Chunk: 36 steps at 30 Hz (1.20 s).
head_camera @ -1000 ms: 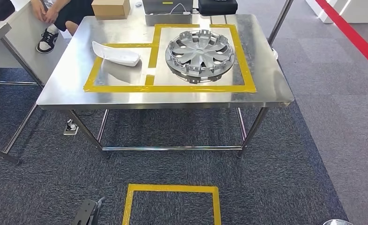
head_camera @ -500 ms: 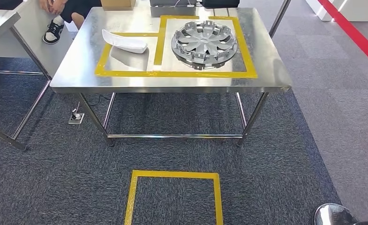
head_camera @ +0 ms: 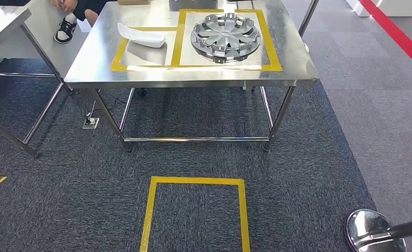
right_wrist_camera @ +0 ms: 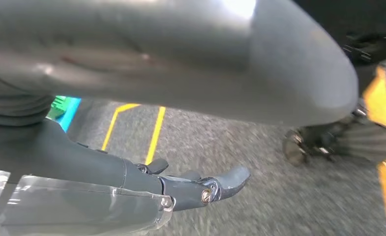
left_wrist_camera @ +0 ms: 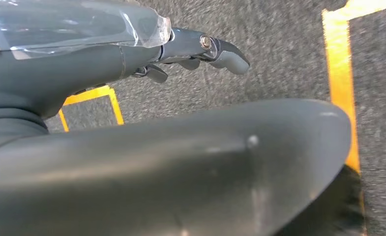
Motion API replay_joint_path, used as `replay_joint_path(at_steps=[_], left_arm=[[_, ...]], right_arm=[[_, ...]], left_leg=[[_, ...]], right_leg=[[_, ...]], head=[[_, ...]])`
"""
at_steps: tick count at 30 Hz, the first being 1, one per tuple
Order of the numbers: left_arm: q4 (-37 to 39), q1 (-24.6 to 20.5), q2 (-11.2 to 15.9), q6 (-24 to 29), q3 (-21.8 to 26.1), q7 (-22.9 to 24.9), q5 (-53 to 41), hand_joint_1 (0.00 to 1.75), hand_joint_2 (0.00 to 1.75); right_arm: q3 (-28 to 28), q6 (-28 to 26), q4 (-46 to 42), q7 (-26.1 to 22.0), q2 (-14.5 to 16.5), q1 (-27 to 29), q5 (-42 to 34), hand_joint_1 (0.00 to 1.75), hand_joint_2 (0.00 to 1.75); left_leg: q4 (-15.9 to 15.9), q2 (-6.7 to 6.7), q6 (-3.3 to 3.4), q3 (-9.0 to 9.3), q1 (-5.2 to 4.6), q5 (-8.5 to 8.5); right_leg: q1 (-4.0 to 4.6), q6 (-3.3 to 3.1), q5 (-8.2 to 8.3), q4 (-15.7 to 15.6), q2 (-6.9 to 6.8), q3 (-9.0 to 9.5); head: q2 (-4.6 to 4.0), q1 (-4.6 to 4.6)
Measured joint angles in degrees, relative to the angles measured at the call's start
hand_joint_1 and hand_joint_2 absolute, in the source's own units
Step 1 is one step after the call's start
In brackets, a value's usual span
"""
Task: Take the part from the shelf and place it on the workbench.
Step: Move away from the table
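Parts are in neither hand: the left hand point(left_wrist_camera: 200, 51) and the right hand point(right_wrist_camera: 195, 184) each hang over grey carpet with fingers loosely stretched and nothing between them. A yellow taped square point(head_camera: 196, 181) marks the floor on the robot's side of the workbench point(head_camera: 193, 79), well short of its legs. On the workbench top, inside yellow taped bays, lie a white moulded part point(head_camera: 140, 35) toward its left end and a silver wheel cover point(head_camera: 225, 32) just beside it toward the middle, both well apart from either hand. Which one the task means cannot be told. If these are deliveries, that placing looks done; any further fetch would start from a shelf.
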Motion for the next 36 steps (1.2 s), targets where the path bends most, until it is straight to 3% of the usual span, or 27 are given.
replay_joint_path(at_steps=[1, 2, 4, 6, 8, 9, 10, 11, 13, 15, 16, 20, 22, 26, 31, 36], left_arm=[[0.02, -0.04, -0.2, -0.21, 0.18, 0.27, 0.15, 0.0, 0.0], [0.04, -0.04, -0.4, -0.36, 0.38, 0.49, 0.28, 0.0, 0.0], [0.17, 0.09, -0.86, -0.5, 0.74, 0.88, 0.33, 0.0, 0.0], [0.31, 0.17, -1.2, -0.23, 1.05, 1.39, 0.38, 0.0, 0.87], [0.32, 0.13, -1.45, 0.47, 1.47, 2.06, 0.62, 0.0, 1.75], [0.33, 0.13, -1.59, 0.79, 1.72, 2.38, 0.79, 0.0, 1.75], [0.34, 0.14, -1.71, 1.01, 1.97, 2.62, 1.01, 0.0, 1.75], [0.35, 0.14, -1.81, 0.98, 2.24, 2.79, 1.22, 0.0, 1.75], [0.37, 0.09, -1.94, 0.54, 2.8, 2.87, 1.78, 0.0, 1.75], [0.37, 0.0, -2.12, 0.2, 3.34, 2.82, 2.26, 0.0, 1.75], [0.37, -0.05, -2.19, 0.1, 3.57, 2.8, 2.39, 0.0, 1.75], [0.38, -0.06, -2.26, -0.05, 4.25, 2.78, 2.53, 0.0, 1.75], [0.39, -0.05, -2.28, -0.08, 4.41, 2.78, 2.54, 0.0, 1.75], [0.39, -0.05, -2.27, -0.47, 4.69, 2.59, 2.74, 0.0, 1.75], [0.34, 0.07, -2.25, -2.2, 5.57, 1.6, 4.23, 0.0, 1.75], [-0.19, 0.83, -2.11, -2.0, 5.44, 1.6, 6.06, 0.0, 1.75]], right_arm=[[0.01, 0.1, 0.01, 0.05, 0.35, -0.02, 0.19, 0.0, 0.0], [0.02, 0.18, 0.01, -0.02, 0.64, -0.02, 0.32, 0.0, 0.0], [0.02, 0.35, 0.03, -0.48, 1.09, 0.05, 0.33, 0.0, 0.0], [0.01, 0.81, 0.05, -1.15, 1.32, 0.11, 0.09, 0.0, 0.0], [0.02, 1.17, 0.05, -1.52, 1.38, 0.07, -0.07, 0.0, 0.0], [0.02, 1.23, 0.05, -1.49, 1.38, 0.06, -0.04, 0.0, 0.0], [0.03, 1.21, 0.05, -1.31, 1.37, 0.08, 0.08, 0.0, 0.0], [0.03, 1.18, 0.05, -0.99, 1.37, 0.1, 0.24, 0.0, 0.0], [0.04, 1.13, 0.05, -0.28, 1.36, 0.1, 0.54, 0.0, 0.0], [0.05, 1.12, 0.05, 0.09, 1.27, -0.03, 0.67, 0.0, 0.0], [0.05, 1.12, 0.05, 0.17, 1.24, -0.07, 0.67, 0.0, 0.0], [0.05, 1.1, 0.04, 0.39, 1.26, 0.15, 0.7, 0.0, 0.0], [0.05, 1.1, 0.03, 0.43, 1.25, 0.15, 0.71, 0.0, 0.0], [0.06, 1.02, 0.04, 0.69, 1.3, 0.07, 0.77, 0.0, 1.75], [1.46, 0.02, 0.0, 1.13, 1.2, 0.38, 0.07, 0.0, 1.75], [7.67, -1.71, -0.43, 0.73, 0.86, 1.6, -6.17, 0.0, 1.75]], left_leg=[[-2.81, -0.09, 0.24, 1.58, -0.14, -0.84], [-4.1, -0.16, 0.62, 1.89, -0.3, -1.21], [-4.22, 0.01, 1.75, 0.9, -0.37, -0.58], [-4.33, 0.35, 2.83, -0.14, -0.34, 0.59], [-4.27, 0.56, 3.24, -1.42, -0.53, 1.72], [-4.22, 0.64, 3.27, -2.08, -0.62, 2.24], [-4.16, 0.71, 3.27, -2.7, -0.71, 2.72], [-4.1, 0.75, 3.22, -3.23, -0.78, 3.13], [-3.98, 0.76, 3.02, -3.82, -0.88, 3.77], [-3.8, 0.81, 2.61, -4.17, -1.11, 4.28], [-3.69, 0.82, 2.37, -4.31, -1.18, 4.49], [-3.3, 0.75, 2.76, -5.06, -1.2, 4.92], [-3.32, 0.74, 2.45, -5.23, -1.05, 5.19], [-3.36, 0.73, 1.94, -5.48, -0.93, 5.58], [-3.36, 0.74, 1.69, -5.76, -0.92, 5.74], [-3.31, 0.73, 1.67, -5.93, -0.96, 5.74]], right_leg=[[0.04, 0.35, 0.56, 0.17, -0.02, -0.47], [-0.01, 0.73, 1.09, 0.14, -0.04, -0.79], [-0.31, 1.43, 1.03, 0.35, 0.01, -1.46], [-0.49, 1.99, -2.94, 3.81, 0.18, -2.86], [-0.5, 2.35, -8.44, 11.13, 0.35, -4.83], [-0.5, 2.41, -9.77, 14.59, 0.41, -5.41], [-0.49, 2.37, -9.8, 16.64, 0.45, -5.25], [-0.48, 2.23, -8.74, 16.51, 0.47, -3.98], [-0.43, 1.64, -6.0, 9.66, 0.5, 1.72], [-0.24, 1.01, -5.36, 0.81, 0.56, 7.58], [-0.13, 0.81, -5.59, -1.7, 0.59, 8.94], [0.12, 0.68, -5.69, -2.75, 0.57, 8.65], [0.29, 0.48, -5.59, -2.53, 0.55, 8.37], [0.44, 0.24, -5.47, -2.16, 0.54, 7.95], [0.43, 0.18, -5.43, -1.96, 0.54, 7.64], [0.33, 0.18, -5.43, -1.96, 0.52, 7.53]], head=[[0.0, 0.0], [0.0, 0.03], [0.0, 0.03], [0.0, 0.18], [0.0, 0.32], [0.0, 0.32], [0.0, 0.31], [0.0, 0.32], [0.0, 0.31], [0.0, 0.25], [0.0, 0.25], [0.0, 0.08], [0.0, 0.06], [0.0, 0.06], [0.0, 0.07], [0.0, 0.08]])
